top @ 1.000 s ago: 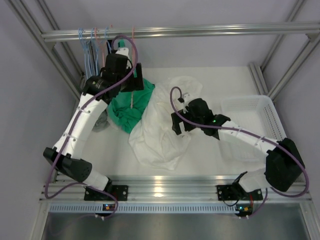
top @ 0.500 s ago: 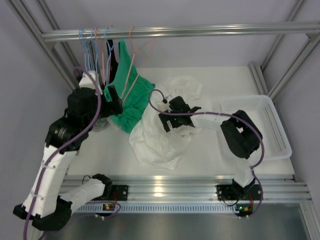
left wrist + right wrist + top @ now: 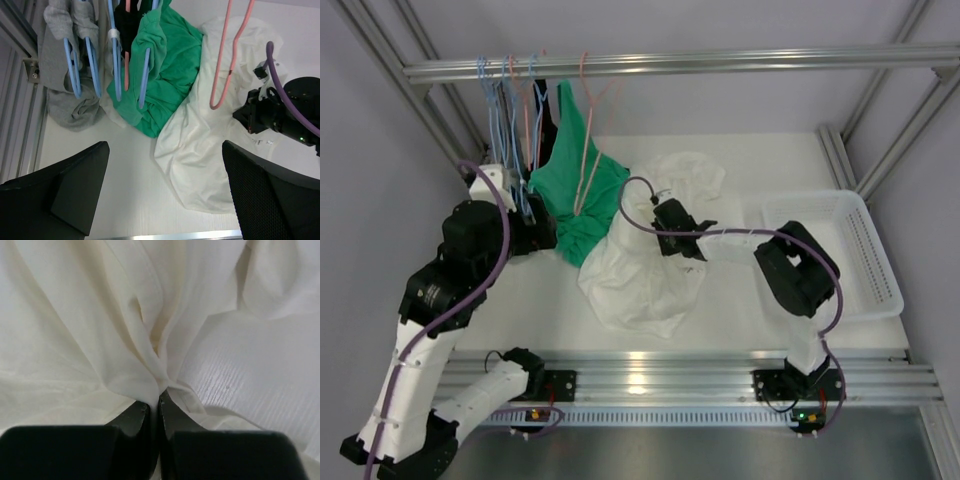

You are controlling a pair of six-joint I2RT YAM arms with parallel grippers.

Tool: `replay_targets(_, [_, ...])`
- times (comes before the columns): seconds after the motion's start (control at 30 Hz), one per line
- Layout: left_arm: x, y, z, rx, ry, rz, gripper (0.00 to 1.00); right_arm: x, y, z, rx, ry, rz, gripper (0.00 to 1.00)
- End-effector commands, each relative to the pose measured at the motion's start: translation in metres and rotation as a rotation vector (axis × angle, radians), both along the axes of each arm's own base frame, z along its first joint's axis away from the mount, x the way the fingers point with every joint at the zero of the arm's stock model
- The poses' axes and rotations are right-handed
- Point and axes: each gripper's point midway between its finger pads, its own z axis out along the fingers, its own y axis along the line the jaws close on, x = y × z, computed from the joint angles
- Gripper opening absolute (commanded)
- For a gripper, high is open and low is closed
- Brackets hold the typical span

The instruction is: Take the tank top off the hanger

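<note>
While the rail carries the hangers, the biggest thing on the table is the tank top point(image 3: 638, 280), a crumpled white heap lying flat near the middle of the surface in the top view. It is off the rail and clear of any frame. At its 3 o'clock a white basket point(image 3: 880, 262) sits well apart. At its 10 o'clock a green garment point(image 3: 582, 200) hangs down to the table, its lower edge touching the white cloth.

Next in size come the arms. The right gripper point(image 3: 672, 222) rests on the upper part of the heap, so most of the fabric spreads away from it toward 7 o'clock. In its own wrist view the right gripper's fingers point(image 3: 135, 415) are pressed together, with a gathered fold of the white cloth pinched at their tips. The left gripper point(image 3: 164, 145) is at about 9 o'clock from the heap with its jaws spread wide and nothing between them. In its wrist view the white cloth lies below and toward 3 o'clock.

Smallest is the hanger point(image 3: 215, 105), thin and pink, hanging bare from the rail at the tank top's 11 o'clock beside the green garment. Blue hangers point(image 3: 117, 65) hang farther toward 9 o'clock.
</note>
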Motion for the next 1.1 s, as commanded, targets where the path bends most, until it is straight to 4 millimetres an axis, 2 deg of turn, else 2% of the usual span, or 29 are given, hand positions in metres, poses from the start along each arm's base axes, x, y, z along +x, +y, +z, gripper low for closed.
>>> replay_targets(0.0, [-0.003,0.005,-0.004,0.031,-0.003,-0.001,0.99,-0.037,-0.036,-0.022,-0.093,0.064,-0.100,0.00])
replay_targets(0.03, [-0.003,0.006,-0.006,0.037,-0.001,0.003,0.99,-0.036,-0.039,-0.010,-0.078,0.029,-0.121,0.00])
replay_targets(0.07, [-0.003,0.009,-0.009,0.046,-0.002,0.016,0.99,-0.044,-0.048,-0.009,-0.072,0.028,-0.133,0.00])
replay_targets(0.1, [-0.003,0.011,-0.010,0.052,-0.001,0.023,0.99,-0.041,-0.045,0.024,-0.004,-0.035,-0.139,0.00])
replay_targets(0.17, [-0.004,0.015,-0.012,0.053,-0.006,0.046,0.99,-0.047,-0.050,0.050,0.043,-0.075,-0.130,0.00])
replay_targets(0.2, [-0.005,0.016,-0.012,0.051,-0.010,0.053,0.99,-0.048,-0.049,0.085,0.117,-0.130,-0.122,0.00])
replay_targets(0.27, [-0.006,0.019,-0.015,0.042,-0.022,0.065,0.99,-0.054,-0.046,0.120,0.217,-0.160,-0.077,0.00])
replay_targets(0.3, [-0.004,0.019,-0.014,0.032,-0.041,0.075,0.99,-0.057,-0.047,0.158,0.292,-0.222,-0.060,0.00])
replay_targets(0.33, [-0.004,0.021,-0.014,0.029,-0.052,0.085,0.99,-0.060,-0.048,0.176,0.324,-0.249,-0.045,0.00])
replay_targets(0.37, [-0.007,0.022,-0.012,0.014,-0.073,0.087,0.99,-0.061,-0.054,0.212,0.370,-0.314,-0.045,0.00])
replay_targets(0.4, [-0.004,0.021,-0.018,0.008,-0.078,0.091,0.99,-0.062,-0.056,0.227,0.382,-0.335,-0.042,0.00])
replay_targets(0.43, [-0.005,0.021,-0.020,0.003,-0.083,0.094,0.99,-0.064,-0.063,0.233,0.357,-0.337,-0.039,0.00])
replay_targets(0.47, [-0.006,0.021,-0.021,-0.006,-0.092,0.094,0.99,-0.064,-0.067,0.261,0.377,-0.382,-0.041,0.00])
replay_targets(0.57, [-0.006,0.024,-0.024,-0.014,-0.111,0.112,0.99,-0.066,-0.080,0.286,0.356,-0.429,-0.060,0.00])
replay_targets(0.6, [-0.006,0.025,-0.026,-0.013,-0.111,0.115,0.99,-0.067,-0.082,0.289,0.355,-0.434,-0.059,0.00])
replay_targets(0.67, [-0.005,0.026,-0.030,-0.008,-0.111,0.120,0.99,-0.066,-0.077,0.277,0.337,-0.407,-0.032,0.00])
replay_targets(0.73, [-0.003,0.025,-0.037,-0.001,-0.099,0.119,0.99,-0.055,-0.063,0.238,0.268,-0.325,0.003,0.00])
replay_targets(0.77, [-0.001,0.024,-0.038,-0.003,-0.106,0.120,0.99,-0.043,-0.059,0.206,0.201,-0.270,-0.008,0.00])
replay_targets(0.8, [0.000,0.024,-0.041,0.002,-0.105,0.122,0.99,-0.036,-0.060,0.192,0.161,-0.253,-0.016,0.00])
replay_targets(0.83, [0.003,0.023,-0.050,0.011,-0.090,0.120,0.99,-0.021,-0.069,0.183,0.112,-0.260,-0.054,0.00])
replay_targets(0.87, [0.006,0.023,-0.051,0.014,-0.099,0.124,0.99,-0.009,-0.070,0.159,0.068,-0.224,-0.069,0.00])
replay_targets(0.93, [0.008,0.023,-0.058,0.021,-0.089,0.128,0.99,0.015,-0.075,0.157,0.075,-0.229,-0.104,0.00])
replay_targets(0.97, [0.009,0.023,-0.063,0.025,-0.078,0.128,0.99,0.028,-0.085,0.144,0.058,-0.209,-0.135,0.00])
replay_targets(1.03, [0.009,0.022,-0.067,0.027,-0.072,0.125,0.99,0.046,-0.090,0.147,0.056,-0.223,-0.151,0.00])
replay_targets(1.07, [0.008,0.022,-0.069,0.028,-0.069,0.122,0.99,0.051,-0.088,0.136,0.042,-0.202,-0.143,0.00])
